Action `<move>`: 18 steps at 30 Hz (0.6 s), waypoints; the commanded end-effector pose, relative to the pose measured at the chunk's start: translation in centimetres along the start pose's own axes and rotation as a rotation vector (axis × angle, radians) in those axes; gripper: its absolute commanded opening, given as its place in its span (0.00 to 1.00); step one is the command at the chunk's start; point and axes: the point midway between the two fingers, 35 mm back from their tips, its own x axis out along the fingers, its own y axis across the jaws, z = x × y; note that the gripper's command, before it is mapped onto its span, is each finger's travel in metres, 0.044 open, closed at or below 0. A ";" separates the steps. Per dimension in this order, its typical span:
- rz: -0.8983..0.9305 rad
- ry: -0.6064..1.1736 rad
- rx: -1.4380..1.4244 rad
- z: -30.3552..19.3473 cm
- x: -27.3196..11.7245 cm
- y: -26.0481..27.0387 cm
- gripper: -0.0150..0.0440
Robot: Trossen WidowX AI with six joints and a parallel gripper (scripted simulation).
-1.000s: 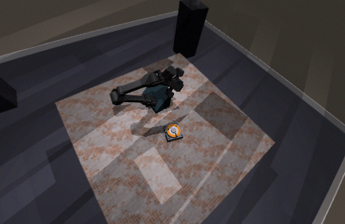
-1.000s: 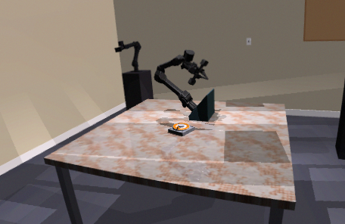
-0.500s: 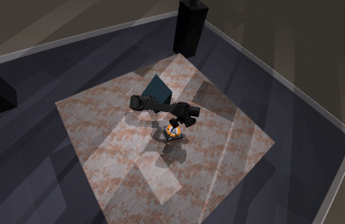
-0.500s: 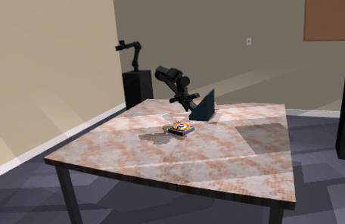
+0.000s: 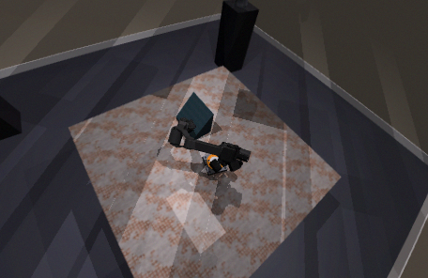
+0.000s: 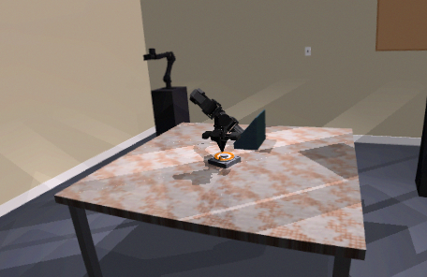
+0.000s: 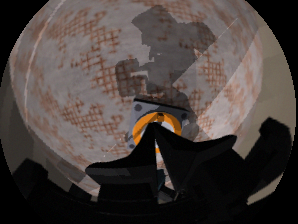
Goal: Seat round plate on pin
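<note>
Near the middle of the mottled pink-and-grey table (image 6: 283, 196), toward its far edge, I see the round plate (image 6: 224, 155), orange-rimmed, on a square dark base (image 6: 224, 162). My gripper (image 6: 223, 146) hangs just above it, fingers pressed together, holding nothing; contact with the plate I cannot tell. A teal wedge block (image 6: 253, 133) stands beside. No writing is legible
</note>
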 end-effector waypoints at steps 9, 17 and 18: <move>-0.012 0.016 -0.007 -0.4 3.7 -0.4 0.25; -0.013 0.016 -0.007 -0.4 3.7 -1.6 0.25; -0.013 0.016 -0.007 -0.4 3.7 -1.7 0.25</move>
